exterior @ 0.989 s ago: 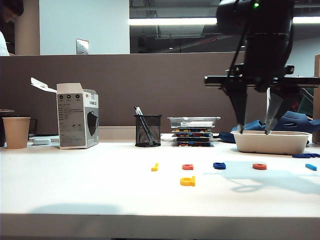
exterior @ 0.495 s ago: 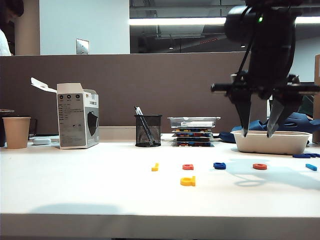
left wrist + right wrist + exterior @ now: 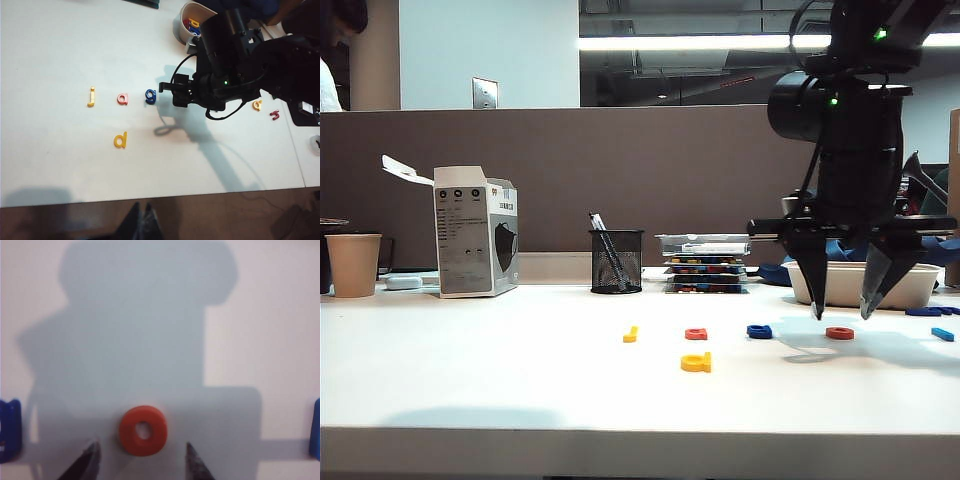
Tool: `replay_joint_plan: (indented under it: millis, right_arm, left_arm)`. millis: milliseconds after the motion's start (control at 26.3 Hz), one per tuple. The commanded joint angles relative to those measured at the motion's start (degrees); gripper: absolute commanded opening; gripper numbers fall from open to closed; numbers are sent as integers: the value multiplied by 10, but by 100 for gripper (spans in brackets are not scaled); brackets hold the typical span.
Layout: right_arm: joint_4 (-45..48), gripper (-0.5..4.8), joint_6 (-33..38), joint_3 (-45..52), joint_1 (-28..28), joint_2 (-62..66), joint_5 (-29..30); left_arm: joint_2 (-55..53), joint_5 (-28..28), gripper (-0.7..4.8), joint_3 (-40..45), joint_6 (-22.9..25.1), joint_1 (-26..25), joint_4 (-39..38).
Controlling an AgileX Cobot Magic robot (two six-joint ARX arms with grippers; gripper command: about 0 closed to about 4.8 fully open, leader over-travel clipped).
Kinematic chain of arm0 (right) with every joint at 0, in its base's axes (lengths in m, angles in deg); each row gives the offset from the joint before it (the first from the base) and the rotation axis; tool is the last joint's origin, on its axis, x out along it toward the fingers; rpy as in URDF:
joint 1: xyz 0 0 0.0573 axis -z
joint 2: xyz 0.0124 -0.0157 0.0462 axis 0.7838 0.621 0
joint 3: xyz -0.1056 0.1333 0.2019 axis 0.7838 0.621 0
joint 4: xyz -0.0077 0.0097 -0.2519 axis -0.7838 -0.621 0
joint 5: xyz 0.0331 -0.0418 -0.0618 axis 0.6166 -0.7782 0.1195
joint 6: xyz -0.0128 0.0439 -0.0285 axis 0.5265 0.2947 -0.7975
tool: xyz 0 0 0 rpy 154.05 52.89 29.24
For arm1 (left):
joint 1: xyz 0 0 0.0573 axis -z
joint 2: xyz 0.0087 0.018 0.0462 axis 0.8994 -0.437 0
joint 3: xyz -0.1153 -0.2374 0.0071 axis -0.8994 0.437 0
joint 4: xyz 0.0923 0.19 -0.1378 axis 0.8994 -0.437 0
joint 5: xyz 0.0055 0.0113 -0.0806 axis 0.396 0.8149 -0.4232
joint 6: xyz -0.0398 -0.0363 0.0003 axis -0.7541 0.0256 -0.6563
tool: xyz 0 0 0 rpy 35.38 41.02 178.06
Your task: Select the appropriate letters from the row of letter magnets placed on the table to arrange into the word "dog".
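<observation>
Nearest the table's front edge lies the yellow "d", flat and alone, pulled out of the row toward the camera; in the left wrist view its stem stands on the side nearer the dark arm and its long axis runs across the row. Behind it the row of letter magnets runs side to side across the white top: a thin yellow stick letter, a squarish red-orange letter, the dark blue "g", the red-orange "o" and a light blue piece at the far right. The "g" lies flat with its tail pointing toward the near table edge. The "o" is a flat round ring with no long axis, its hole facing up.

The right gripper hangs straight down over the "o", fingertips just above the table on either side of the ring, jaws part open and holding nothing; in the right wrist view the ring sits between the two tips, clear of both. The "g" is the nearest neighbour to that gripper, apart from it. The left gripper is shut and holding nothing.

Further back stand a white tray, a stack of flat cases, a mesh pen cup, an open cardboard box and a paper cup, against a brown partition.
</observation>
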Motion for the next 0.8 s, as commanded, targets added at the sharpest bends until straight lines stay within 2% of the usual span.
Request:
replay_joint_plan:
  millis: [38, 342, 495, 609, 799]
  right_arm:
    - [11, 212, -26, -1, 15, 0, 37]
    - [12, 212, -55, -1, 22, 1, 48]
    - [17, 212, -56, -1, 22, 4, 50]
    - [17, 212, -60, -1, 22, 15, 75]
    - [15, 212, -60, -1, 22, 26, 73]
  left_arm:
    - [2, 4, -5, -1, 0, 1, 2]
    - [2, 4, -5, -1, 0, 1, 1]
    - [2, 4, -5, -1, 0, 1, 1]
    - [2, 4, -5, -1, 0, 1, 1]
    - [2, 4, -5, -1, 0, 1, 1]
